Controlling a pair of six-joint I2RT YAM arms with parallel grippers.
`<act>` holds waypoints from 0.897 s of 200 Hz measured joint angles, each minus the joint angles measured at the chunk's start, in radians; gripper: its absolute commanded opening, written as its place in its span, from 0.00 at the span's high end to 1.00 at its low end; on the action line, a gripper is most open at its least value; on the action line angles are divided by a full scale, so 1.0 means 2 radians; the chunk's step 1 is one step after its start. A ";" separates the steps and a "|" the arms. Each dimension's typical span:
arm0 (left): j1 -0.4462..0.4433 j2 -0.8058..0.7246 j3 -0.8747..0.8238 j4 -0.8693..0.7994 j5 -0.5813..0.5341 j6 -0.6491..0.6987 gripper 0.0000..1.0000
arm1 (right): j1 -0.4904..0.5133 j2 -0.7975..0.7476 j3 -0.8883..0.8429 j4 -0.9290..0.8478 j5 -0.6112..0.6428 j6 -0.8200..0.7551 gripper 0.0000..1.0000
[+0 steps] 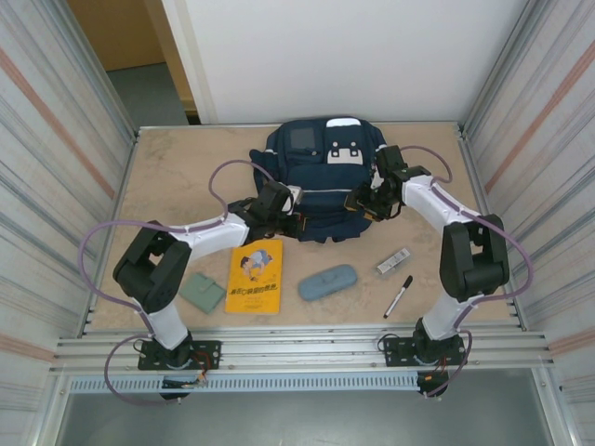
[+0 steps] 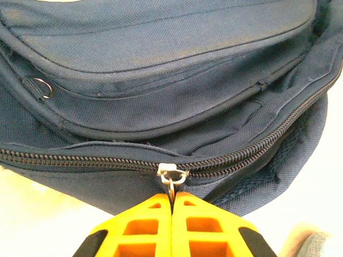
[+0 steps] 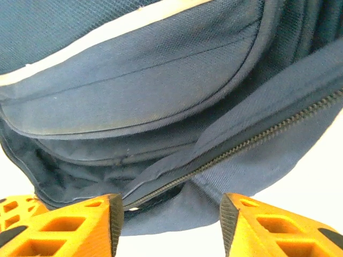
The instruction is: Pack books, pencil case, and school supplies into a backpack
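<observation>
The left gripper (image 2: 171, 202) is shut tight. It pinches the little metal zip tab (image 2: 171, 172) right at its fingertips. The tab sits on the zip (image 2: 80, 159) of the backpack (image 2: 161, 64). The zip runs sideways along the near edge of the bag, then bends away on the right. So I think the pull has to go sideways along that line, not up. I cannot tell which side of the tab is already undone.

The right gripper (image 3: 171, 214) is open. Its fingers stand wide apart with the bag's edge just in front, and they are not pinching it.

The book (image 1: 254, 276), pencil case (image 1: 327, 282), pen (image 1: 399, 296), silver bar (image 1: 393, 260) and green pad (image 1: 202, 291) lie on the table, between the bag and the arm bases.
</observation>
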State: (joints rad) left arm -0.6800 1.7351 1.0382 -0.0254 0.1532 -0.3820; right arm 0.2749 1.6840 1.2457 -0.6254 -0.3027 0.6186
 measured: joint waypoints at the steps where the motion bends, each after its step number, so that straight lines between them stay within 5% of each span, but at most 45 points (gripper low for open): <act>1: 0.000 0.000 0.000 0.000 0.001 -0.001 1.00 | 0.003 -0.003 -0.001 0.000 0.004 0.003 0.44; 50: -0.023 0.007 0.000 0.026 0.023 -0.041 1.00 | 0.130 -0.125 -0.114 0.031 0.084 0.160 0.40; 86: -0.054 0.022 0.016 0.037 0.018 -0.071 0.89 | 0.125 -0.119 -0.168 0.056 0.088 0.263 0.41; 179: -0.046 0.020 0.005 0.026 0.013 -0.077 0.58 | 0.089 -0.092 -0.159 0.106 0.083 0.291 0.42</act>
State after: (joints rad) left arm -0.7727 1.7760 1.0481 0.0273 0.1795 -0.5358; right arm 0.4526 1.4994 0.9276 -0.4126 -0.1360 1.2015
